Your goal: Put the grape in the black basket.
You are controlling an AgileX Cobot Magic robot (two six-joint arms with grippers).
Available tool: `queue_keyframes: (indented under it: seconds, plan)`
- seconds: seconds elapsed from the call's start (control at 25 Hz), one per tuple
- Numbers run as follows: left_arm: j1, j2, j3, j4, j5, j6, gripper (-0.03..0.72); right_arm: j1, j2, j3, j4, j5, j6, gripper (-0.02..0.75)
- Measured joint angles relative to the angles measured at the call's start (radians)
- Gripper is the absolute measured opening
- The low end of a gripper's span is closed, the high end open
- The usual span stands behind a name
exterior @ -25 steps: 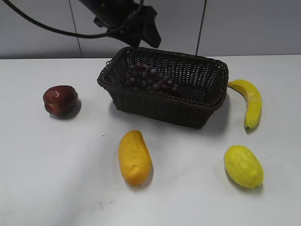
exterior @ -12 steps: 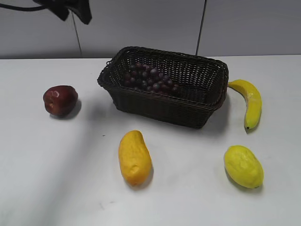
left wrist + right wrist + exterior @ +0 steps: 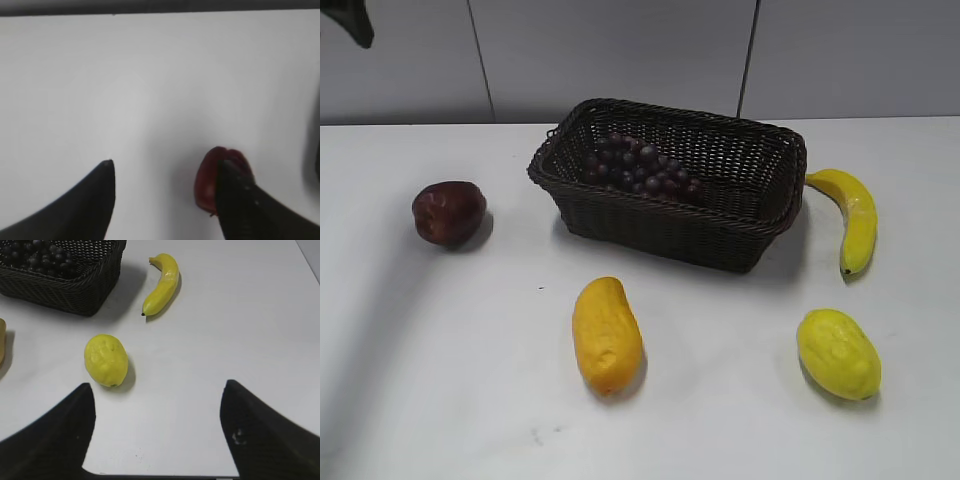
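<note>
A: Exterior view: the left arm has pulled away from the dark woven wicker basket (image 3: 670, 185), now just a dark scrap at the top-left corner.

B: And the bunch of small dark red-purple grapes (image 3: 642, 168)?

A: Inside the basket. Left gripper (image 3: 165, 172) and right gripper (image 3: 157, 390) spread, empty. Task looks done.

The left end effector (image 3: 165, 172) hides part of the blurred apple (image 3: 210, 175) — the black basket (image 3: 60, 282) (right wrist view) is cut off at the top edge.
</note>
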Motion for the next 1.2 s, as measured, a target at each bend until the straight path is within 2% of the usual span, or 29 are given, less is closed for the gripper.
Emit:
queue_keyframes:
  seconds: [0.32,0.6,0.96,1.2]
  plan:
    - [0.1,-0.127,0.353,0.058,0.0,-0.003,0.588,0.0,0.0,0.0,0.0,0.0,0.0,0.59]
    - [0.097,-0.329,0.615,0.064,0.0,0.039,0.588,0.0,0.0,0.0,0.0,0.0,0.0,0.59]
    - [0.097,-0.668,0.804,0.058,-0.06,0.061,0.568,0.0,0.0,0.0,0.0,0.0,0.0,0.59]
    - [0.097,-0.86,0.987,0.058,-0.101,0.061,0.568,0.0,0.0,0.0,0.0,0.0,0.0,0.59]
